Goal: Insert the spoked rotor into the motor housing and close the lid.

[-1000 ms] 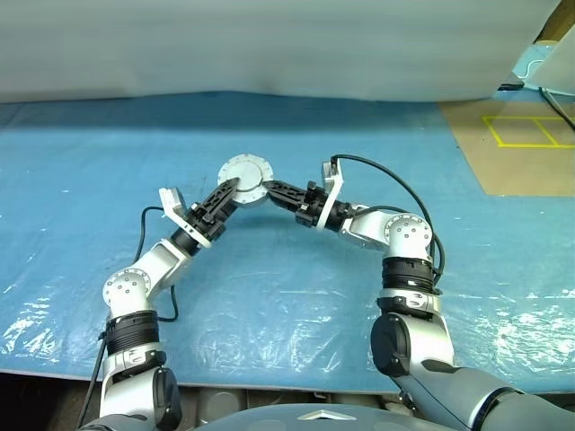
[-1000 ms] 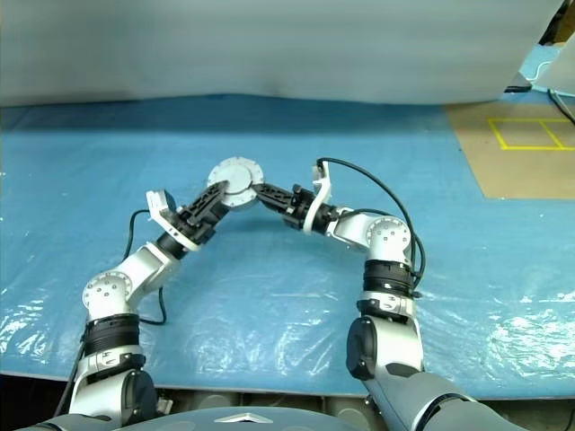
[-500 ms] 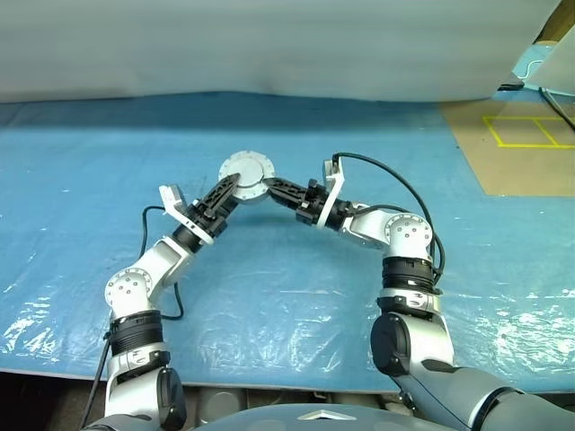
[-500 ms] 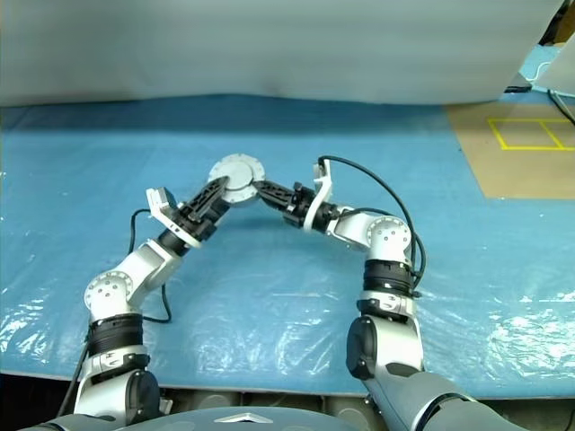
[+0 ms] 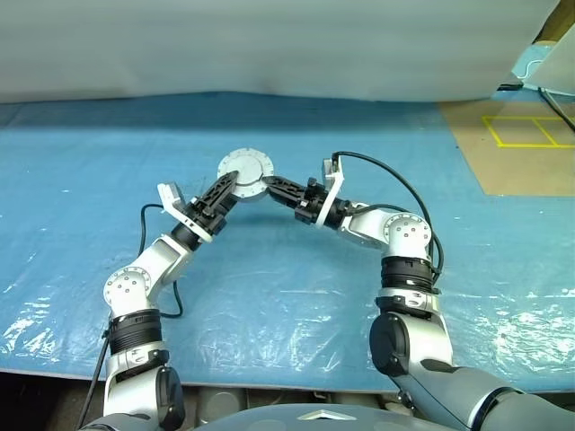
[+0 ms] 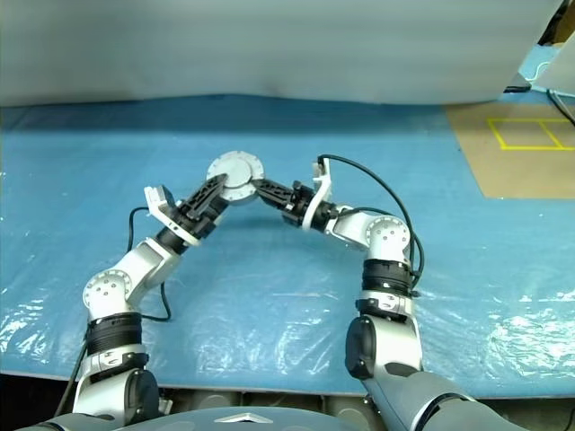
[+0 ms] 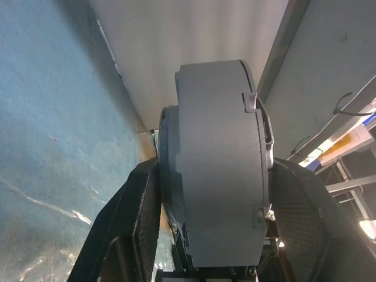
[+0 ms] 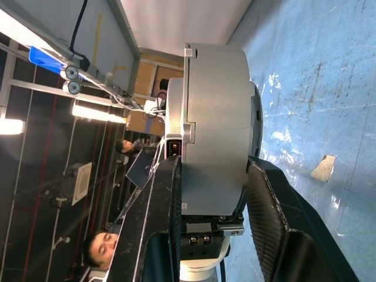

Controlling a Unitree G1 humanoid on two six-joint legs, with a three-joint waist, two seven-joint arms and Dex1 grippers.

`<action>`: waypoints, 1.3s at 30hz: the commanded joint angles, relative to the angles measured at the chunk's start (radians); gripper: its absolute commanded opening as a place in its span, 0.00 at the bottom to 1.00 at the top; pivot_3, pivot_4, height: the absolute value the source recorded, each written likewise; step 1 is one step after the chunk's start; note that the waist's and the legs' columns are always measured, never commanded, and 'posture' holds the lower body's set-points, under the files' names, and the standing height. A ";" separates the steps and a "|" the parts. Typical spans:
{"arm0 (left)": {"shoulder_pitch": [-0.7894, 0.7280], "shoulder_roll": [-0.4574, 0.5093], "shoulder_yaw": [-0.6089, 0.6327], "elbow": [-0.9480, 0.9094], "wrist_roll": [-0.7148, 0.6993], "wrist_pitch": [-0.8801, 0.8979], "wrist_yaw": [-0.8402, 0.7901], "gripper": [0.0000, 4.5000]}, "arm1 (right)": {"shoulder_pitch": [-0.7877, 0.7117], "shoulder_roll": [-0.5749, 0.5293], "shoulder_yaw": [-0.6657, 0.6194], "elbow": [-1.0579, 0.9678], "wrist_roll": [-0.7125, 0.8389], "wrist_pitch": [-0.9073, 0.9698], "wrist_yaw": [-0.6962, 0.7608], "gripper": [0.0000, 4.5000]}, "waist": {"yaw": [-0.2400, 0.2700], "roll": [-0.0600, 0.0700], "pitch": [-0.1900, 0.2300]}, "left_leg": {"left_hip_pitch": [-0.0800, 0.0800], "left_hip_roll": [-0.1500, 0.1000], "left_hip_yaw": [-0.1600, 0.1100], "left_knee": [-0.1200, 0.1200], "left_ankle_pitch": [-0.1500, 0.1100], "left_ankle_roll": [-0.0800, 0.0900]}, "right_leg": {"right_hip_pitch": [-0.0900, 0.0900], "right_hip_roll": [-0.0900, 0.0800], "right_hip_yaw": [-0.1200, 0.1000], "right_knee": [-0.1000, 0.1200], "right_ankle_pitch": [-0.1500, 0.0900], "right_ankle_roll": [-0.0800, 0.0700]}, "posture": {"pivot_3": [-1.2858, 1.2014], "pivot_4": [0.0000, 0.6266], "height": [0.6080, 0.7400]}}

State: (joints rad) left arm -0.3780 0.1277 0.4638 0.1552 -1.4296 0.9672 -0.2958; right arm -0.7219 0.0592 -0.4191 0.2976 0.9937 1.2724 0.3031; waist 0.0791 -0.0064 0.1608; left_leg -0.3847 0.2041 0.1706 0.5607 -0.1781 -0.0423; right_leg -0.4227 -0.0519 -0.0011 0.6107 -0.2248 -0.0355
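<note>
Nothing much has moved since a second ago: both grippers keep their places, and the round grey housing (image 5: 243, 171) sits a touch higher in view, still between them. It is held up above the blue plastic sheet (image 5: 296, 296), lid (image 6: 234, 170) facing the camera, a silvery disc with a ring of small bolts and a raised centre. Left gripper (image 5: 230, 184) pinches the housing from its left side; in the left wrist view the black fingers (image 7: 138, 217) press both flat faces. Right gripper (image 5: 267, 185) pinches it from the right side, fingers (image 8: 267, 205) clamped on both faces too. No readable brand, label or writing anywhere on the housing. Yellow tape squares (image 5: 530, 131) mark the brown floor patch far right. A person (image 8: 103, 249) shows in the right wrist view.
</note>
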 commanded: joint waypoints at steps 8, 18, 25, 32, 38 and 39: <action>-0.048 0.024 0.014 -0.004 -0.004 -0.047 -0.052 0.52 | 0.002 -0.009 0.076 -0.095 -0.008 -0.100 0.050 0.48 | 0.001 0.000 0.000 | 0.000 0.000 0.000 0.000 0.000 0.000 | 0.000 0.000 0.000 0.000 0.000 0.000 | 0.52 0.24 1.00; -0.099 0.067 0.067 0.007 0.062 -0.194 -0.106 0.52 | -0.010 -0.035 0.077 -0.023 -0.020 -0.067 0.004 0.69 | -0.001 0.000 0.000 | 0.000 0.000 -0.001 0.000 0.000 0.000 | 0.000 0.000 0.000 0.000 0.000 0.000 | 0.52 0.24 1.00; -0.123 0.087 0.120 0.145 0.393 -0.614 -0.011 0.52 | 0.018 -0.093 0.139 -0.019 -0.148 -0.168 0.006 0.69 | -0.007 0.000 0.000 | 0.000 0.000 -0.001 0.000 0.000 0.000 | 0.001 0.000 -0.001 0.000 0.000 0.000 | 0.52 0.24 1.00; -0.193 0.149 0.195 0.356 0.459 -0.733 -0.032 0.52 | 0.037 -0.106 0.212 -0.033 -0.205 -0.187 0.043 0.69 | -0.001 -0.005 0.002 | -0.004 0.000 -0.006 0.001 0.000 0.000 | 0.001 0.000 -0.006 0.000 0.000 0.001 | 0.52 0.24 1.00; -0.288 0.228 0.222 0.679 0.552 -0.835 -0.045 0.52 | 0.042 -0.096 0.243 -0.036 -0.234 -0.197 0.049 0.69 | 0.005 -0.005 0.002 | -0.003 -0.001 -0.008 0.003 0.000 0.000 | 0.004 -0.002 -0.007 0.000 0.000 0.001 | 0.52 0.24 1.00; -0.296 0.238 0.228 0.714 0.558 -0.843 -0.046 0.52 | 0.043 -0.098 0.247 -0.039 -0.238 -0.197 0.050 0.69 | 0.006 -0.005 0.002 | -0.003 -0.001 -0.008 0.003 0.000 0.000 | 0.004 -0.002 -0.007 0.000 0.000 0.001 | 0.52 0.24 1.00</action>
State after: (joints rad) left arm -0.6367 0.3305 0.6743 0.8426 -0.8914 0.1658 -0.3201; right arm -0.6814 -0.0389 -0.1802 0.3029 0.7529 1.0852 0.3395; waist 0.0852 -0.0114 0.1630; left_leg -0.3873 0.2028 0.1622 0.5638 -0.1781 -0.0423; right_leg -0.4186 -0.0539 -0.0087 0.6106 -0.2244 -0.0348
